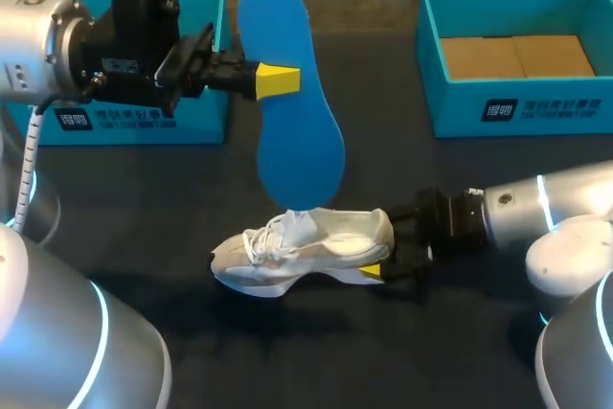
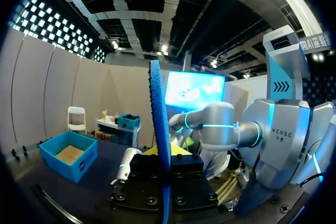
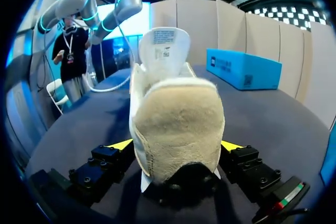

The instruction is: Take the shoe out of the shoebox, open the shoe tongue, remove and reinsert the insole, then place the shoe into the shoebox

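Observation:
A white sneaker lies on the dark table with its toe to the left and its tongue raised. The blue insole hangs upright above the shoe, its lower tip just over the shoe's opening. My left gripper is shut on the insole's upper part. In the left wrist view the insole shows edge-on between the fingers. My right gripper sits at the shoe's heel. It is open, a yellow tip close on each side of the heel.
A teal shoebox with a cardboard liner stands open at the back right. A second teal box at the back left is partly hidden by my left arm. Bare dark table lies in front of the shoe.

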Controlling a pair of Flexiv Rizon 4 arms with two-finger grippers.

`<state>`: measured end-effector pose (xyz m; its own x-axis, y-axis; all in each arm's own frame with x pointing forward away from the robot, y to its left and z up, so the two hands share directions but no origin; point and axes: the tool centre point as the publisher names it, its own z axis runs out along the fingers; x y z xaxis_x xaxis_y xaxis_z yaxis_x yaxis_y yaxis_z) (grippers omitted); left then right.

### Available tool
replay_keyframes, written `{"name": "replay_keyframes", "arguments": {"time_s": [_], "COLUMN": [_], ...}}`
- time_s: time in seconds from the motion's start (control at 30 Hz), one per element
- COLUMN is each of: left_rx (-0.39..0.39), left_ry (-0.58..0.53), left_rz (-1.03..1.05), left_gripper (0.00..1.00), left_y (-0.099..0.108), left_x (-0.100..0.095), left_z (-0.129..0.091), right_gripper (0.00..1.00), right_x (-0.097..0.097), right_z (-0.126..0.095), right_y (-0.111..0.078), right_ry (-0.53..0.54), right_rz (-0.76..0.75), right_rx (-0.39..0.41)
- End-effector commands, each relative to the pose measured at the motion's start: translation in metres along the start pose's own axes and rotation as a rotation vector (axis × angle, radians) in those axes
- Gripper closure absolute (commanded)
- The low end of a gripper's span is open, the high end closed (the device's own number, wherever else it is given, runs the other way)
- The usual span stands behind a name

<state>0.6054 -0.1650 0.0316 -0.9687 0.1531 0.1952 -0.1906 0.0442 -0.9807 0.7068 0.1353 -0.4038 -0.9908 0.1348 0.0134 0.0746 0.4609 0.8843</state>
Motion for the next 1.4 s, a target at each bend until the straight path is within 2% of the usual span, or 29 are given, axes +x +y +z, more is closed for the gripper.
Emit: {"name": "replay_keyframes", "arguments": {"time_s": [0.03,0.17,0.33,0.53,0.6,0.87,1.13,1.4], "left_rx": [0.001,0.001,0.001,0.001,0.001,0.001,0.001,0.001], "left_ry": [0.001,0.001,0.001,0.001,0.001,0.001,0.001,0.001], "left_rz": [0.000,0.000,0.000,0.000,0.000,0.000,0.000,0.000], "left_gripper": [1.00,1.00,1.00,1.00,1.00,1.00,1.00,1.00], "left_y": [0.001,0.001,0.001,0.001,0.001,0.001,0.001,0.001], "left_x": [-0.001,-0.001,-0.001,-0.001,-0.001,-0.001,-0.001,-0.001], "left_z": [0.001,0.001,0.001,0.001,0.001,0.001,0.001,0.001], "right_gripper": [0.00,0.00,0.00,0.00,0.00,0.00,0.00,0.00], "right_x": [0.006,0.006,0.003,0.004,0.004,0.008,0.012,0.016], "right_z": [-0.017,-0.026,-0.043,-0.053,-0.054,-0.056,-0.058,-0.056], "right_y": [0.011,0.015,0.024,0.029,0.033,0.044,0.053,0.058], "right_ry": [0.011,0.019,0.007,-0.014,-0.021,-0.027,-0.046,-0.085], "right_rz": [0.008,0.028,0.077,0.114,0.120,0.159,0.136,0.120], "right_rx": [0.188,0.327,0.546,0.719,0.803,1.014,1.141,1.184]}}
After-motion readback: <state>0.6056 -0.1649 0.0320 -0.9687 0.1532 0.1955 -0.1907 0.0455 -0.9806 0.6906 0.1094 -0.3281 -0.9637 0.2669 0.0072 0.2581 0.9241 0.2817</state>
